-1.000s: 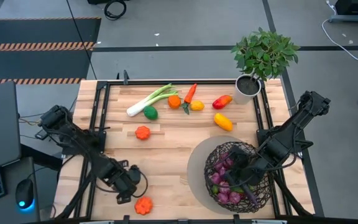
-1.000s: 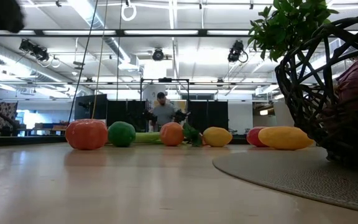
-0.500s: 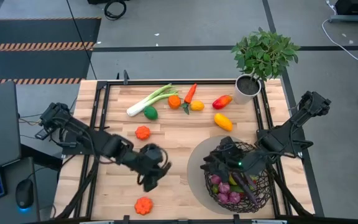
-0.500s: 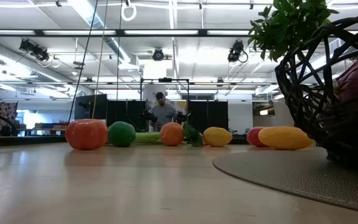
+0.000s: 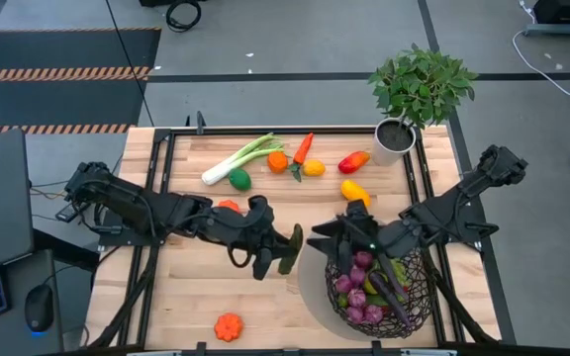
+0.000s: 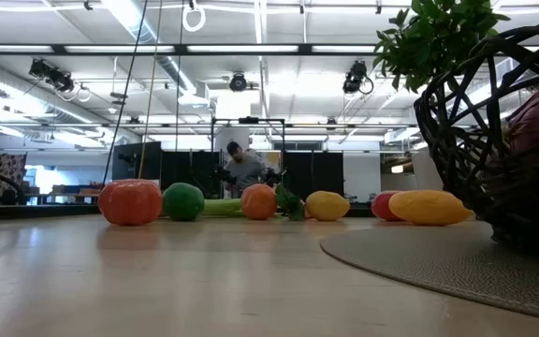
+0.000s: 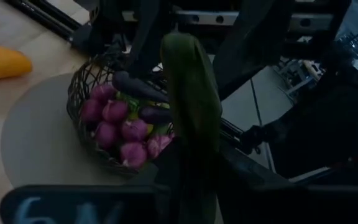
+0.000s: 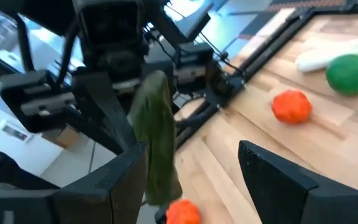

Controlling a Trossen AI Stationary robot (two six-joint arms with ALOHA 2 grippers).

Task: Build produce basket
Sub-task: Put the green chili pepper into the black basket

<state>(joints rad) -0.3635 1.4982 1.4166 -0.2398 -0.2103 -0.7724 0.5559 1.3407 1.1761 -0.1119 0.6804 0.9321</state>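
Note:
The dark wire basket (image 5: 379, 282) stands on a round grey mat at the table's near right and holds purple pieces and eggplants; the left wrist view shows the basket (image 7: 114, 115) ahead. My left gripper (image 5: 277, 252) hovers at mid-table just left of the mat, shut on a dark green cucumber (image 5: 290, 249). My right gripper (image 5: 336, 233) is open over the basket's far-left rim, facing the cucumber (image 8: 157, 143). Leek (image 5: 240, 158), lime (image 5: 238, 179), orange (image 5: 278, 161), carrot (image 5: 304, 148), peppers (image 5: 354, 160) and a pumpkin (image 5: 229, 326) lie on the table. My left gripper pinches the cucumber around its middle between its two fingers. The rest of the cucumber (image 7: 191, 93) sticks out to both sides, crosswise to the fingers. It is lifted clear of the table.
A potted plant (image 5: 419, 94) stands at the far right corner. A second pumpkin (image 5: 228, 207) lies partly under my left arm. A yellow pepper (image 5: 355, 193) lies just beyond the mat. The low view shows the produce row (image 6: 251, 202) and the basket wall (image 6: 494, 140).
My left gripper has swung from the near left corner, beside the pumpkin, toward the right and far side, carrying the cucumber up to the mat's left edge. My right gripper has moved from over the basket's middle toward its far-left rim.

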